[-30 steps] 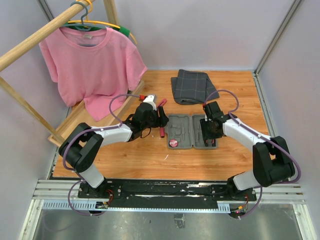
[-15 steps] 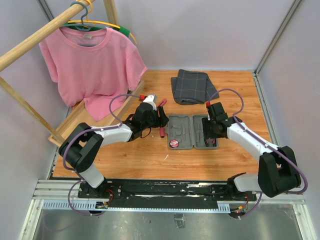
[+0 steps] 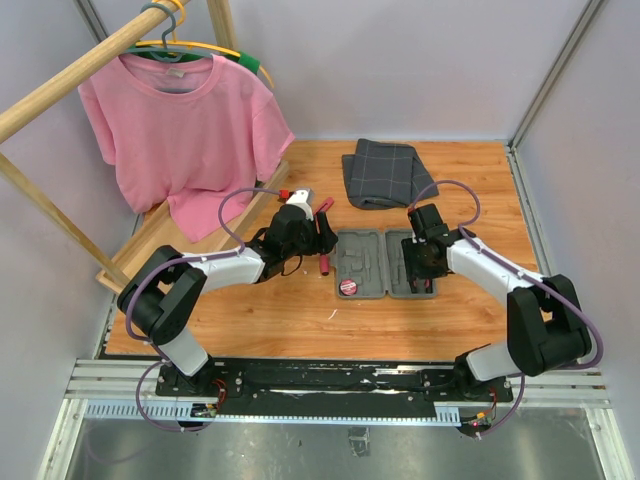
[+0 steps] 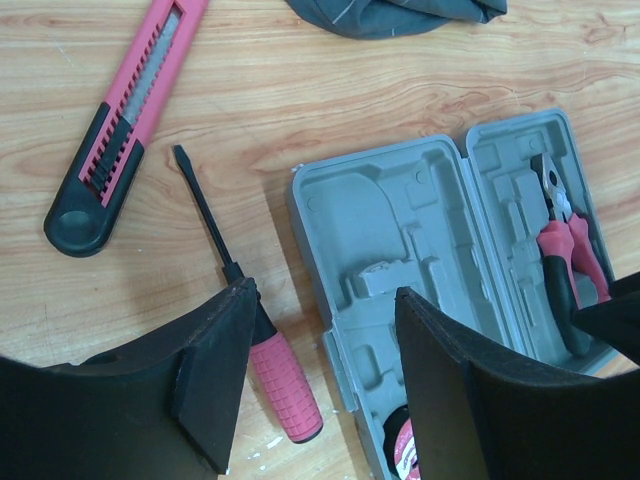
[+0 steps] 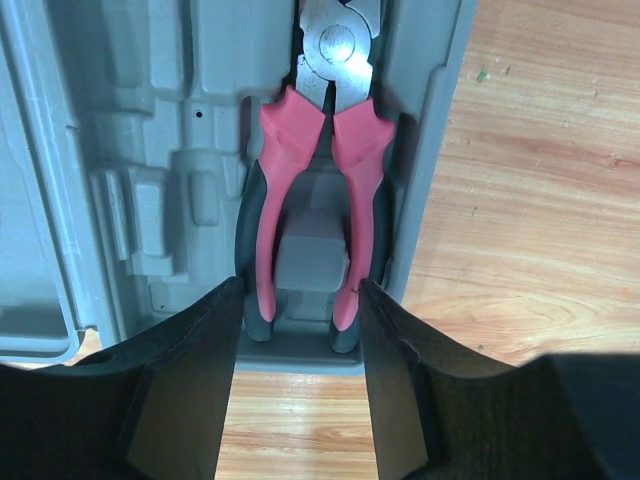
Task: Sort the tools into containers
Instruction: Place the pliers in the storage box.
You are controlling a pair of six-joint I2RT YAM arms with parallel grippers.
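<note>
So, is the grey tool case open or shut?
Open. The grey tool case lies flat with both halves spread, moulded slots facing up, and the pink pliers rest in one half.

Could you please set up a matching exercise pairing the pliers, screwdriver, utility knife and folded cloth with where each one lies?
Things:
1 pliers
2 screwdriver
3 utility knife
4 folded grey cloth

Places:
A on the table, right beside the case
B seated in the case's right half
C beyond the case, toward the far edge
D beside the screwdriver, away from the case

Pairs: 1-B; 2-A; 3-D; 4-C
</note>
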